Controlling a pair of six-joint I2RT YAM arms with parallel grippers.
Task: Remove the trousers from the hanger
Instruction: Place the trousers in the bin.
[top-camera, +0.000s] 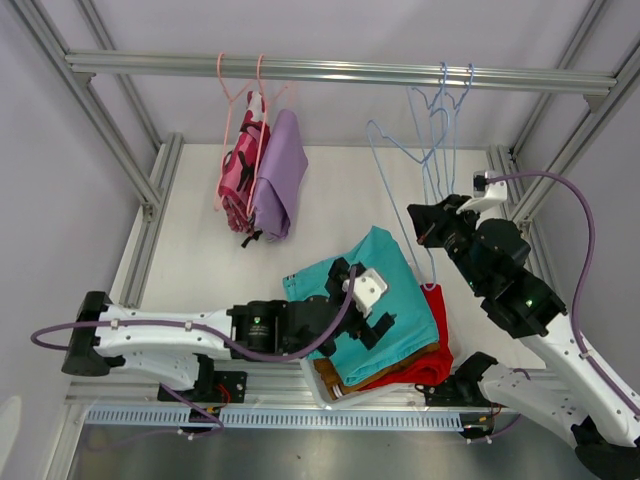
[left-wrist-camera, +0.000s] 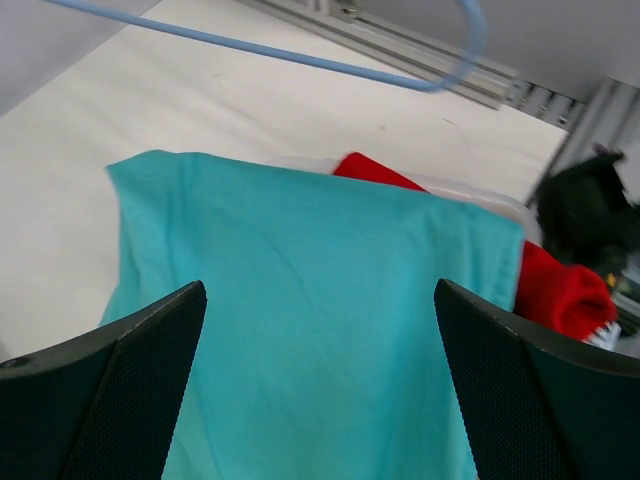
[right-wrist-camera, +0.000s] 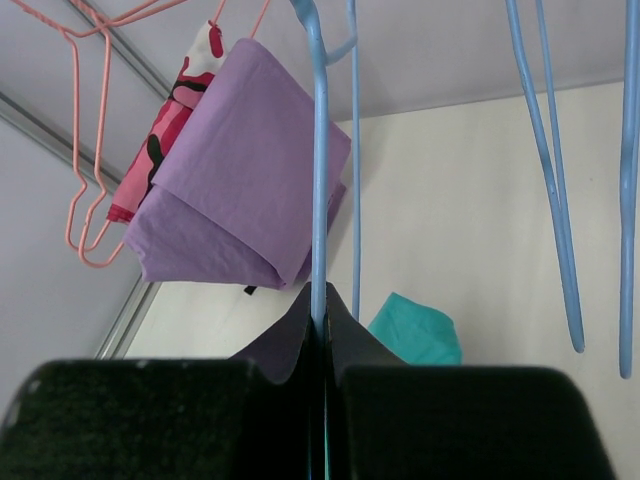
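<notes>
**A:** Starting close in, near the front edge of the table (top-camera: 200, 250), there's a pile. Mustard-brown pair (top-camera: 330, 378) in the middle, red pair (top-camera: 437, 330) poking out on the right, teal trousers (top-camera: 395, 265) spread flat on top.

**B:** And the left gripper (top-camera: 362, 302) is right over that teal cloth, jaws spread wide, nothing pinched between them. From its wrist camera it's all teal between the two fingers (left-wrist-camera: 130, 380).

**A:** Touching the fabric?

**B:** Can't tell from here.

**A:** Moving out to the right gripper (top-camera: 428, 225). Jaws are clamped tight on the wire of a blue hanger (right-wrist-camera: 319, 150), and that wire is bare.

**B:** Its wrist camera shows it plainly, the wire rising straight up out of the closed fingers.

**A:** Further back, more blue hangers (top-camera: 441, 115) dangle from the rail (top-camera: 340, 70).

**B:** And over on the left of that rail, on pink hangers (top-camera: 226, 128), two garments hang side by side. Lilac trousers (top-camera: 280, 175) and the pink camouflage pair (top-camera: 236, 170) are touching, lilac on the right.
</notes>
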